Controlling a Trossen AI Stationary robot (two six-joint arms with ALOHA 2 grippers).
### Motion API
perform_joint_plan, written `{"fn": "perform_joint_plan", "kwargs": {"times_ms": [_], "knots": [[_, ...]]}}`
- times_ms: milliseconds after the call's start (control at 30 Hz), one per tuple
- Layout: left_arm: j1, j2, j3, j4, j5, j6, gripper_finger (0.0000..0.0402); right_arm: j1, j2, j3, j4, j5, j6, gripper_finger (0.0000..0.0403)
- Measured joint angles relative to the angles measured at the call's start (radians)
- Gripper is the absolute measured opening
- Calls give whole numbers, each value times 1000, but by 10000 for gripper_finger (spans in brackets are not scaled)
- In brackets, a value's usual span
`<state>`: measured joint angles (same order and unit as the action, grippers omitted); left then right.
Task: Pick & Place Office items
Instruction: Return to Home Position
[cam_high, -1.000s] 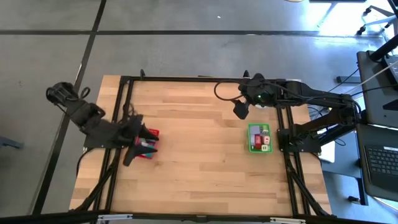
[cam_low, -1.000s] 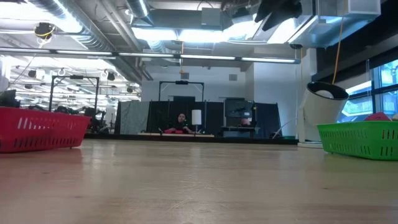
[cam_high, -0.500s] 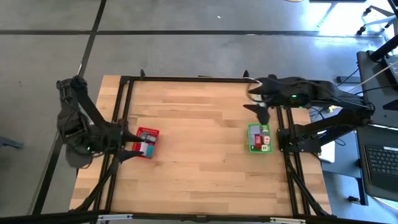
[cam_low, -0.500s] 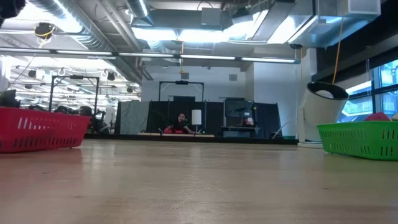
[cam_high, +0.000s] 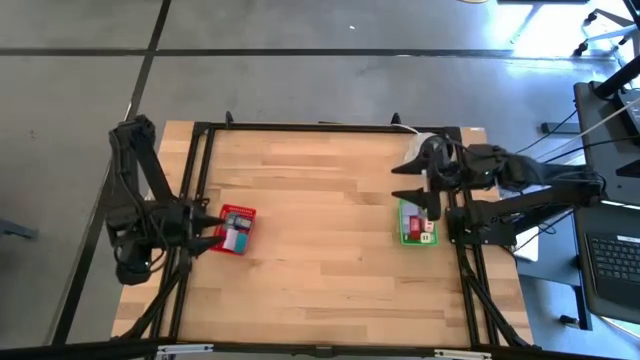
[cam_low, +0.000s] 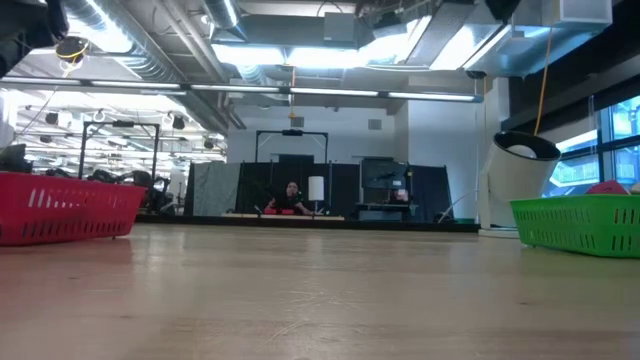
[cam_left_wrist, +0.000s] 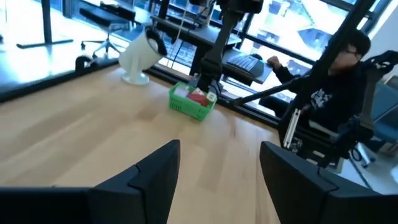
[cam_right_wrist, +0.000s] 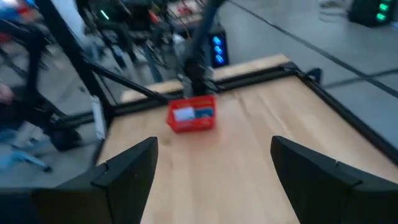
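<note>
Small office items lie in two trays: the red tray (cam_high: 238, 228) at the table's left and the green tray (cam_high: 417, 224) at its right, also visible as the red tray (cam_right_wrist: 191, 114) and the green tray (cam_left_wrist: 193, 102). My left gripper (cam_high: 208, 232) stands open at the red tray's left side, pointing level toward the table's right. My right gripper (cam_high: 400, 182) hangs open above the green tray's far end, pointing toward the table's left. Nothing is between either gripper's fingers in the wrist views, left (cam_left_wrist: 219, 149) or right (cam_right_wrist: 214, 146).
A white lamp-like object with a tilted hollow shade stands at the far right corner beyond the green tray, and shows in the low view. A black frame (cam_high: 300, 127) runs round the table. A person (cam_left_wrist: 348, 68) sits beyond the right edge. Bare wood lies between the trays.
My left gripper has drawn back from over the red tray toward the table's left edge, sunk and swung round to point level across the table. My right gripper has pulled back toward the table's right edge and tipped up from pointing down to nearly level. Both trays have stayed put.
</note>
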<state>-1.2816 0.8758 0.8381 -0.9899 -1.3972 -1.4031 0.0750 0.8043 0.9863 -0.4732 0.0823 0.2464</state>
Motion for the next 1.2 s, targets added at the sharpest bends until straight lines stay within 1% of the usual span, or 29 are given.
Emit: {"fn": "perform_joint_plan", "kwargs": {"times_ms": [200, 333, 433, 533, 633, 700, 933, 1067, 1200], "knots": [[-29, -2, -107, 1, -4, -157, 221, 0, -91, -284, 340, -86, 51, 313], [-45, -2, -161, 3, -20, -236, 219, 0, -101, -443, 554, -197, 85, 313], [-54, -2, -191, 4, -25, -290, 220, 0, -101, -528, 660, -263, 94, 313], [-54, -2, -216, 5, -40, -330, 221, 0, -100, -609, 728, -274, 113, 313], [-54, -2, -231, 7, -57, -362, 219, -4, -119, -671, 800, -246, 119, 313], [-54, -2, -232, 7, -61, -365, 218, -10, -141, -703, 808, -222, 133, 313], [-54, -2, -232, 39, -69, -365, 219, -31, -250, -775, 802, -192, 136, 313], [-54, -2, -232, 48, -69, -365, 221, -35, -293, -829, 801, -162, 159, 313], [-54, -2, -232, 49, -69, -365, 219, -35, -322, -883, 809, -154, 193, 313]]}}
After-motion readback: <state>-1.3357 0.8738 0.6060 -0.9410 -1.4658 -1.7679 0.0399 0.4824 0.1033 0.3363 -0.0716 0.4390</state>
